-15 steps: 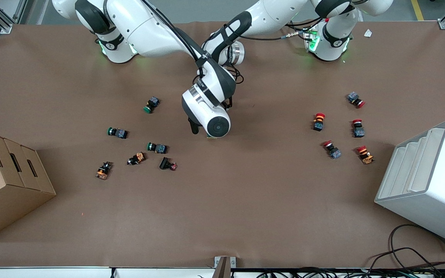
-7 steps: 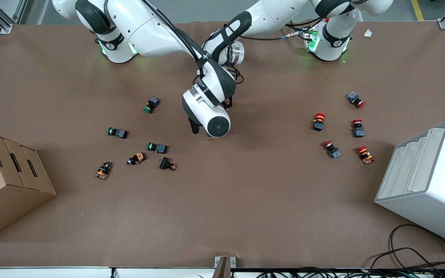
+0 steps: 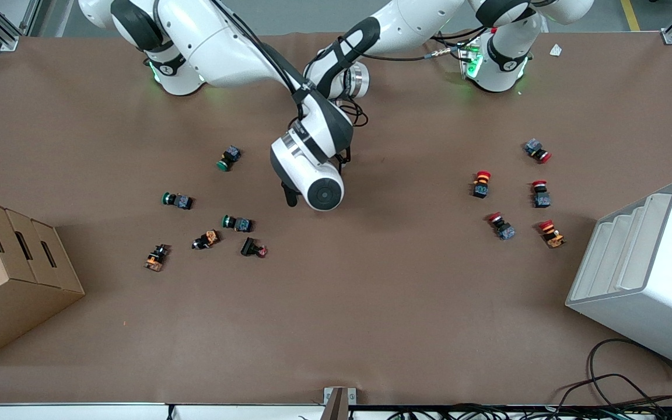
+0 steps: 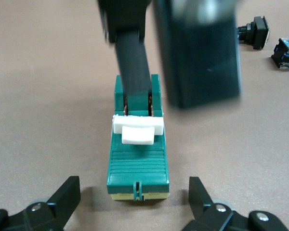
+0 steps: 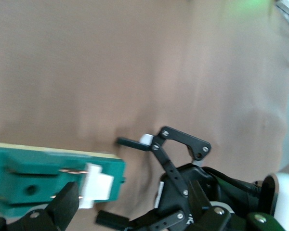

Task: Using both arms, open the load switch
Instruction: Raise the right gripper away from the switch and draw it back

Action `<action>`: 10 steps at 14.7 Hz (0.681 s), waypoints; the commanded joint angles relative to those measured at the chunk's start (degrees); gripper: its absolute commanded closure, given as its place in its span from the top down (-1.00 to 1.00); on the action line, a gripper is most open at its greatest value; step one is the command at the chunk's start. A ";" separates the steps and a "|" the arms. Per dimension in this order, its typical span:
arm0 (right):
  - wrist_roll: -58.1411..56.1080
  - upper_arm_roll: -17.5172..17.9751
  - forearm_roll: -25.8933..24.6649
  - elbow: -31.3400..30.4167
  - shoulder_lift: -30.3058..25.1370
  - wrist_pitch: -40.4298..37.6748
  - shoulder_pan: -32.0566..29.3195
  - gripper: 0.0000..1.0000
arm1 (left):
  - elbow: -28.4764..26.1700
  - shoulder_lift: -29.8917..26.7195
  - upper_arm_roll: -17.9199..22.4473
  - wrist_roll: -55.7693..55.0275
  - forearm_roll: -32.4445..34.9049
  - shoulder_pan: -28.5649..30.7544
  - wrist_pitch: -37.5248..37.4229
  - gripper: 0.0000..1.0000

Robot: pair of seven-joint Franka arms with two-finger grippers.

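The load switch, a dark green block with a white handle, lies flat on the brown table near its middle. In the front view it is hidden under the right arm's wrist. My left gripper is open, its fingers standing either side of one end of the switch without touching it. My right gripper is open over the switch. One of its fingers hangs well above the switch's top beside the white handle. The right wrist view shows the left gripper at the switch's handle end.
Green-capped push buttons and other small switches lie toward the right arm's end, red-capped ones toward the left arm's end. A cardboard box and a white rack stand at the table's two ends.
The right arm's hand has shifted slightly toward the right arm's end of the table. It now covers the sliver of switch that showed under it. The left arm has not visibly moved.
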 commanded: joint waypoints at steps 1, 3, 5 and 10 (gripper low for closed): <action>-6.71 -0.18 -4.64 1.70 -2.59 -0.23 -3.32 1.00 | 0.00 -0.84 0.09 -0.63 0.34 -0.21 -1.37 0.97; -17.84 0.08 -9.65 1.71 -6.27 0.03 -6.75 1.00 | 0.27 -1.72 -0.08 -0.54 -0.97 -0.12 -1.46 0.97; -28.83 -0.01 -12.04 1.01 -9.17 -0.32 -9.91 1.00 | 1.32 -3.30 -0.17 0.34 -5.62 -0.38 -1.90 0.97; -61.59 -0.01 -15.73 -10.65 -22.69 0.56 -20.88 1.00 | 4.56 -10.50 -0.08 11.12 -20.37 1.28 -2.52 0.97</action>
